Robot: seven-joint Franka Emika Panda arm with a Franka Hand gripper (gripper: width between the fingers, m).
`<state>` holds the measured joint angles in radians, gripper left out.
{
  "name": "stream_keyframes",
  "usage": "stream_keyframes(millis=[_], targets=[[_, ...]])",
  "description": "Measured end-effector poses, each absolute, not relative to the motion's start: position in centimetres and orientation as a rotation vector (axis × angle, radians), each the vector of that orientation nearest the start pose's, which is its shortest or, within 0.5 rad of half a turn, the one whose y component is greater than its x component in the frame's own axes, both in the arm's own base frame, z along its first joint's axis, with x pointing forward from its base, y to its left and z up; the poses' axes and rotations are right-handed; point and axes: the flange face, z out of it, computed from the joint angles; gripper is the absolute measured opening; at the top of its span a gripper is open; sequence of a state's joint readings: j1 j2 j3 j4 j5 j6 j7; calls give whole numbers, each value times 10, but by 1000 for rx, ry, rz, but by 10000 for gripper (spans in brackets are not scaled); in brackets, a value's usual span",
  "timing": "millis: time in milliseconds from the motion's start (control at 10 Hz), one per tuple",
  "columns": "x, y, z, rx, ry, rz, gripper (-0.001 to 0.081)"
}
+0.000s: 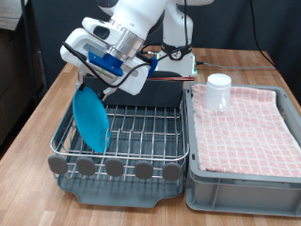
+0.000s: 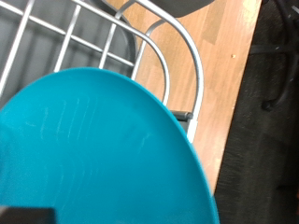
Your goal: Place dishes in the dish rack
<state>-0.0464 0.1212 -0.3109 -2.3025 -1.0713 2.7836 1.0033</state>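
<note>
The light-blue plate [image 1: 92, 118] stands on edge, tilted, in the end of the silver wire dish rack [image 1: 141, 122] at the exterior view's left. My gripper [image 1: 91, 87] is at the plate's top rim and part open. In the wrist view the plate [image 2: 93, 149] fills most of the picture, with the rack's wires [image 2: 168, 47] behind it and a dark fingertip [image 2: 23, 215] at the edge. The white cup [image 1: 218, 91] stands upside down on the pink checkered cloth [image 1: 245, 127]. The wooden spoon lies across the top of the rack's dark trough.
The grey bin [image 1: 240, 184] that holds the cloth sits against the rack, at the exterior view's right. The rack's tall dark trough [image 1: 165, 92] runs along its far edge, under my arm. The wooden table [image 1: 28, 122] shows past the rack.
</note>
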Motion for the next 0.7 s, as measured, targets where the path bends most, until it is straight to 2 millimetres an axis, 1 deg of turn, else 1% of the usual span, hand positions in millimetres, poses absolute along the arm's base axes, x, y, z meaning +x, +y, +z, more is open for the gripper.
stream_keyframes(millis=[100, 200, 300, 400, 500, 700], targets=[[520, -151, 322, -3353, 757, -810, 606], [523, -152, 327, -3281, 839, -764, 606], [524, -155, 334, -3237, 894, -717, 765], [523, -157, 342, -3206, 936, -686, 765], [522, -160, 352, -3178, 966, -661, 795], [518, -163, 371, -3131, 985, -599, 801]])
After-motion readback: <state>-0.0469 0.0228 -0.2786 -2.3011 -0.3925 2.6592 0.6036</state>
